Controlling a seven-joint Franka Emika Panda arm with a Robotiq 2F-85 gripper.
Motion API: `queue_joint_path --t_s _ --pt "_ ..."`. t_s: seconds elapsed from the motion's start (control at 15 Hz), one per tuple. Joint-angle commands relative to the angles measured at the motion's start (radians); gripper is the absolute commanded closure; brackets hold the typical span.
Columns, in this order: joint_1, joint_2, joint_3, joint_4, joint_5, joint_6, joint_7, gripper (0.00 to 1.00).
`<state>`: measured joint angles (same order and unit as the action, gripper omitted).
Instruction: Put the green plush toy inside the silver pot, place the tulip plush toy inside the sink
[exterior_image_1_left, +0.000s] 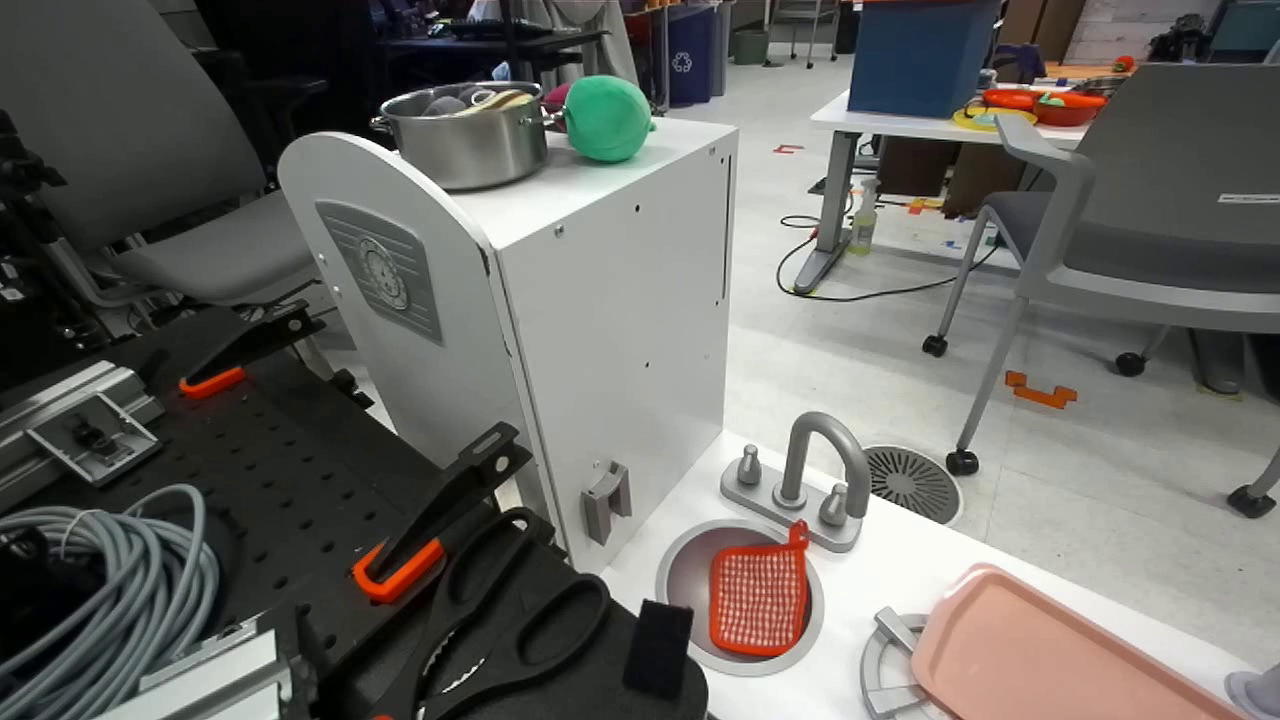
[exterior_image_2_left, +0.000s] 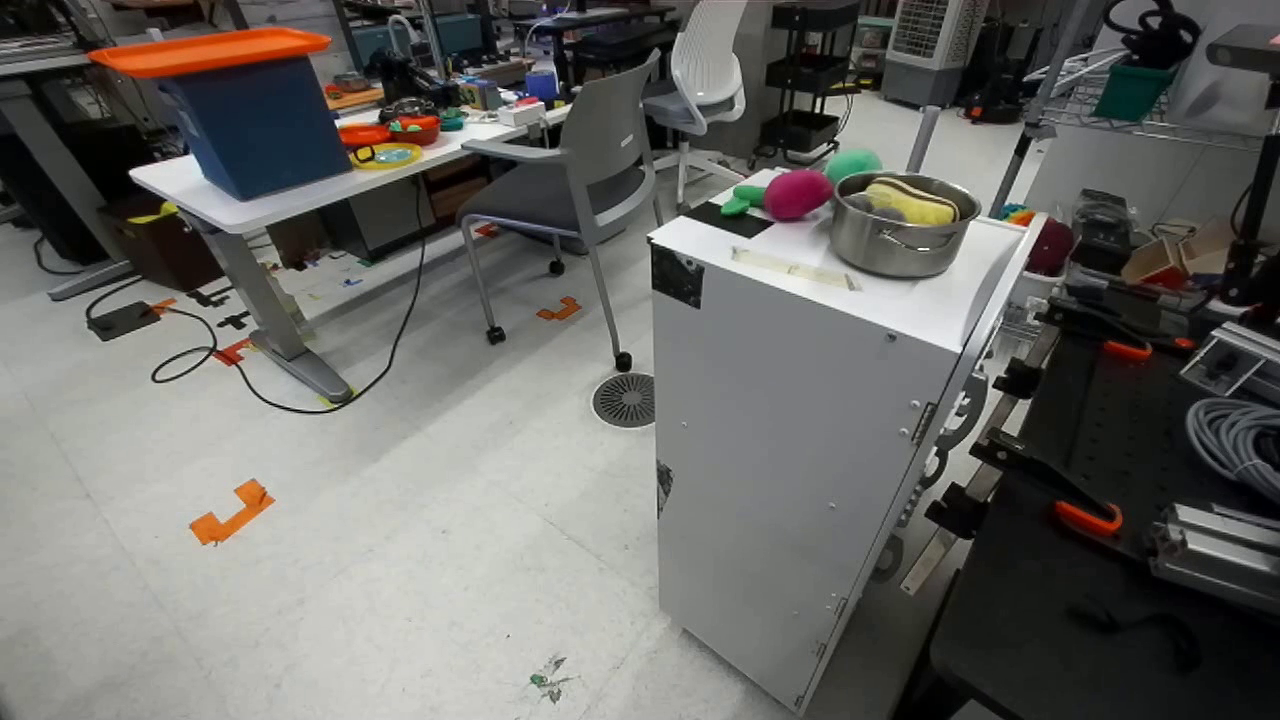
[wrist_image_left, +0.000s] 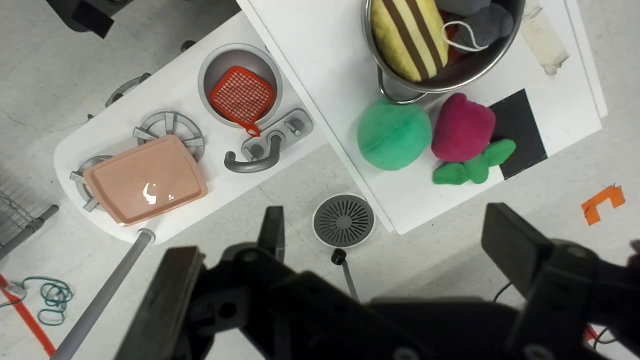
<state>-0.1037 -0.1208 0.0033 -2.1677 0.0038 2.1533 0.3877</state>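
"What shows from under the pink tray (wrist_image_left: 145, 180)?"
"Two grey burners (wrist_image_left: 170, 121). The red checked pot holder (wrist_image_left: 242, 95) lies near it."
"And on the black desk (exterior_image_1_left: 310, 480)?"
"Scissors (exterior_image_1_left: 495, 660), black-and-orange clamps (exterior_image_1_left: 435, 515), a coil of grey cable (exterior_image_1_left: 165, 580)."
"The blue bin (exterior_image_2_left: 265, 130), where's that?"
"On the white desk (exterior_image_2_left: 180, 185), orange lid (exterior_image_2_left: 210, 52) on top, a grey chair (exterior_image_2_left: 605, 130) nearby."

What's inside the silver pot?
The silver pot holds a yellow plush with brown stripes and gray soft lumps beside it. A bit of red shows between them, too hidden to identify. Whatever lies beneath them is covered.
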Motion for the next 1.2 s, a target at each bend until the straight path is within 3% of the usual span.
queue_joint_path --t_s 0.0,0.73,1.13 --pt "0.013 0.0 -0.012 0.001 -0.002 -0.002 0.001 0.0" --pt "0.007 0.006 -0.017 0.013 -0.005 0.011 0.009 0.0" --pt "-0.004 0.096 -0.047 0.125 0.01 -0.011 0.028 0.0"
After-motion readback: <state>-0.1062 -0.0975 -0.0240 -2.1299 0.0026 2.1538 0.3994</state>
